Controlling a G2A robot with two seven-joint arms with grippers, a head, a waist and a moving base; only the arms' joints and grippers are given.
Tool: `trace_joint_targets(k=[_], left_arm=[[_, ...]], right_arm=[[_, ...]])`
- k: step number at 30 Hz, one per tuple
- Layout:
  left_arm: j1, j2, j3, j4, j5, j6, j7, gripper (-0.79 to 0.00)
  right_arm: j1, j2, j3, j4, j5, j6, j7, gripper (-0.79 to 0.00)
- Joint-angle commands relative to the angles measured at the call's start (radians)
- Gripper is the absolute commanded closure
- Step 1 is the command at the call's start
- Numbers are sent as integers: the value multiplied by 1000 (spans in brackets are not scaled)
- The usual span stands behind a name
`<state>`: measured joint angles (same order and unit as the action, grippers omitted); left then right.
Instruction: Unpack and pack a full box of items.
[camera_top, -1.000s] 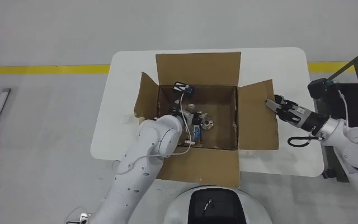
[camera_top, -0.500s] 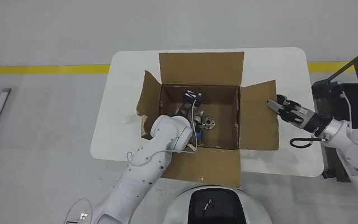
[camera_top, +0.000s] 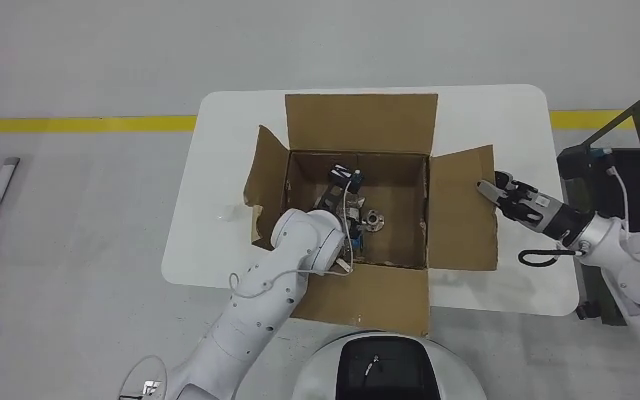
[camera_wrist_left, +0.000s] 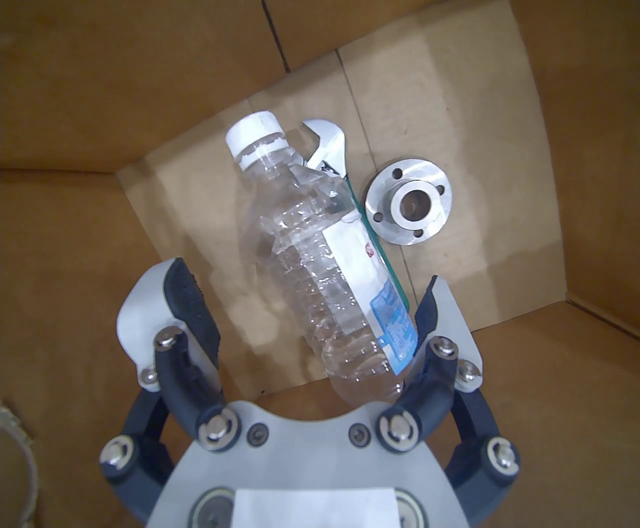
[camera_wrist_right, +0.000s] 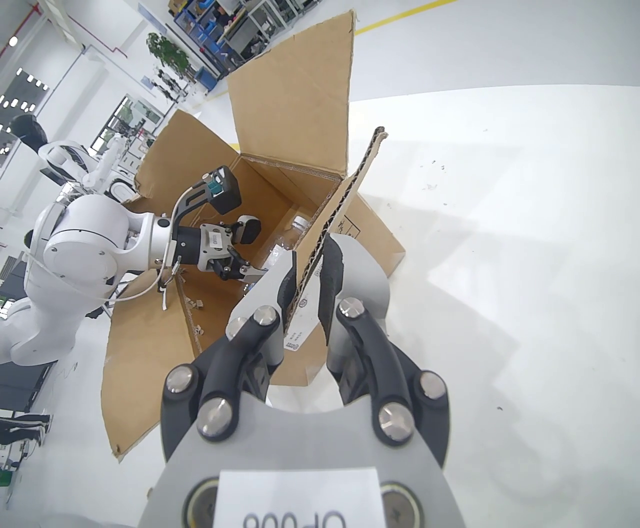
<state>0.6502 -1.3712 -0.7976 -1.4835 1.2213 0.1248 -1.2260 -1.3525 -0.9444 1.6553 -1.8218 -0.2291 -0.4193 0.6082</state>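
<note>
One cardboard box (camera_top: 357, 122), centre of the top view, holds one clear bottle (camera_wrist_left: 295, 235), one wrench (camera_wrist_left: 327, 145) and one flange (camera_wrist_left: 407, 207). The left gripper (camera_wrist_left: 305, 277) gapes wide, with the bottle's base between its jaws. The bottle hides part of the wrench's handle. The right gripper (camera_wrist_right: 307, 272) sits at the right-hand flap (camera_top: 460, 210); whether it clamps cannot be told

A plastic bottle (camera_wrist_left: 320, 260) lies atop a wrench (camera_wrist_left: 327, 142) inside the open cardboard box (camera_top: 358, 120) on the table (camera_top: 230, 130), a pipe flange (camera_wrist_left: 407, 201) just beside them.
</note>
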Motion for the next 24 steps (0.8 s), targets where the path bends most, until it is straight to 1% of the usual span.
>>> trace_joint_targets(k=[1,6,8,9,10,11,12,15,16,17,19,20,21,22,24], left_arm=[[-12,-8,11,22,6,20,-17,-785],[-45,-28,37,92,23,49,-33,-785],[-53,-36,41,109,15,57,-33,-782],[-56,-40,42,116,11,58,-34,-754],[-59,-43,44,123,9,57,-33,-751],[-61,-46,46,129,7,56,-34,-776],[-63,-48,48,135,7,55,-36,-776],[-69,-56,44,149,-7,56,-42,-767],[-70,-58,41,156,-13,60,-45,-745],[-72,-60,36,164,-21,66,-51,-708],[-75,-64,26,180,-34,74,-56,-570],[-77,-65,24,186,-35,76,-57,-523],[-78,-67,21,192,-35,75,-58,-342],[-79,-68,18,196,-36,78,-58,-271],[-79,-70,13,199,-36,76,-58,0]], right_arm=[[0,0,0,0,-1,2,1,-89],[-3,1,3,-2,-1,3,0,-80],[-5,1,6,-1,-2,3,0,-80],[-6,1,7,-1,-2,2,0,-74],[-7,2,8,0,-1,3,1,-74],[-7,2,9,0,-1,3,1,-74],[-7,2,9,-1,-1,4,1,-71],[-7,2,9,-1,0,5,5,-65],[-7,2,9,-2,1,6,5,-65],[-6,2,8,-2,1,7,6,-65],[-3,2,5,-3,-1,7,6,-62],[-1,2,3,-2,-1,8,5,-58],[0,2,1,-2,-2,8,5,-55],[2,2,-2,-1,-1,9,6,-52],[5,2,-5,0,-1,11,6,-22]])
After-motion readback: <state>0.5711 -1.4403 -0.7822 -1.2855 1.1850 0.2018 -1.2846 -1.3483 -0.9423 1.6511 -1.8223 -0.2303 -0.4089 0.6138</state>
